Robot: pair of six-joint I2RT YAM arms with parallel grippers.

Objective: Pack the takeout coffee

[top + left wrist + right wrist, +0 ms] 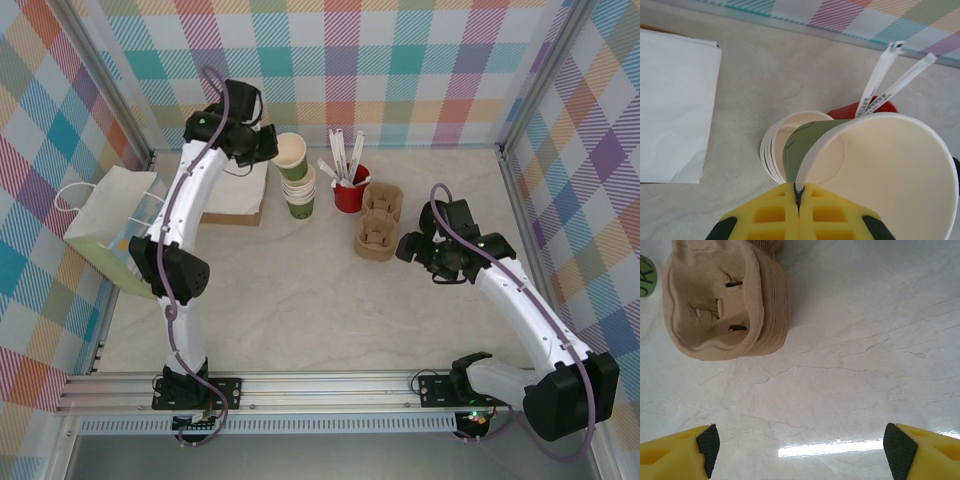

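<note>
We find the left gripper (262, 143) at the far side of the table (300, 290), pinched tight on the white rim of a green paper cup (291, 152). From the left wrist, its yellow fingers (770, 217) meet with just the thin cup wall between them. The cup (890, 170) is open-topped and tilted, with its base over the mouth of the stack of cups (771, 150) underneath. We cannot tell whether it has cleared the stack or is resting in the top one.

Just right of the stack stands the red holder (349, 192), with white wrapped sticks (345, 152) standing up out of it. Right of that again sits a stack of brown pulp cup carriers (378, 225). A sheet of white paper (675, 105) lies left of the cups, and a paper bag (110, 225) stands at the left edge of the table.

The right gripper (408, 245) hangs just beside the carriers. Its jaws are spread wide and hold nothing, with bare marbled tabletop between the black pads (707, 442). The nearest carrier (715, 305) lies ahead of them, well apart.
</note>
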